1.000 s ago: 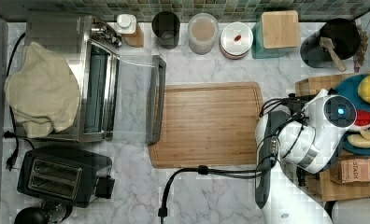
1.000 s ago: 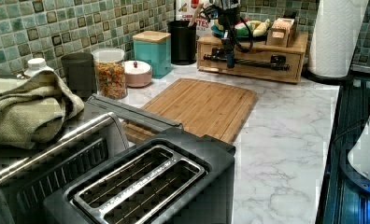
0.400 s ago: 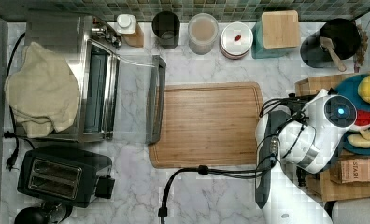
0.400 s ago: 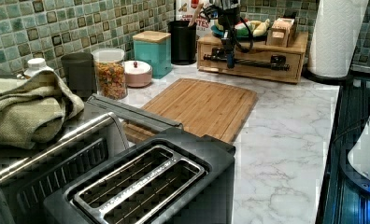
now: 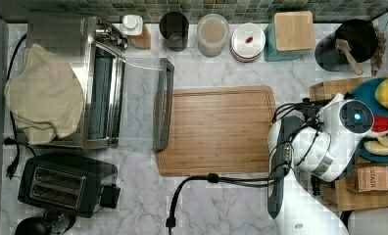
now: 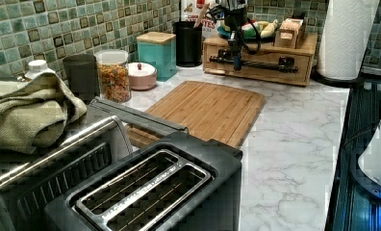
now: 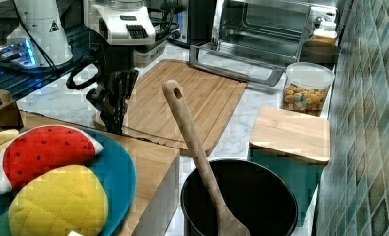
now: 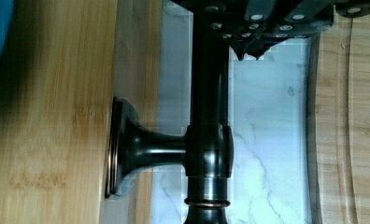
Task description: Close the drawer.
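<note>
- Your black robot gripper (image 8: 249,52) has its fingers pressed together with nothing between them; in the wrist view the tips sit just beside the dark metal bar handle (image 8: 210,116), on the side away from the wood, and I cannot tell whether they touch it.
- Beyond that bar is the drawer (image 6: 299,70), a light bamboo front with fine striped grain, carrying the handle on flared dark posts; in the left view it looks flush, or very nearly so, with its light wooden box (image 6: 260,42).
- You can judge the closing as done or almost done; at most a last short press remains, then drawing the gripper clear of the bar.
- The box stands at the end of the white marble bench (image 6: 294,134), at the top view's right edge, just past the flat brown wooden cutting board (image 6: 208,108).
</note>
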Controlling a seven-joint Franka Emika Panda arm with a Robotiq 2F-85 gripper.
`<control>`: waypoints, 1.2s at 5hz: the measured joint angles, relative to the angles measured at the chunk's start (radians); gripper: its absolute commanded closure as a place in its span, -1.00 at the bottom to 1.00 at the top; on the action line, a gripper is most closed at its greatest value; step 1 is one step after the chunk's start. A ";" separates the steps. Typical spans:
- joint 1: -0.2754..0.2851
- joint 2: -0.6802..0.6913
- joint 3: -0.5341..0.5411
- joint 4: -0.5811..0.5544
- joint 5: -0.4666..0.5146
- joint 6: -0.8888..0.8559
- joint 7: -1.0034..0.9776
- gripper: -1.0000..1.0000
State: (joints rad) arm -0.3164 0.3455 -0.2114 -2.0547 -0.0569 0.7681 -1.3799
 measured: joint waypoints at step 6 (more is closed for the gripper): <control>0.003 0.004 -0.002 0.010 0.001 -0.015 0.000 1.00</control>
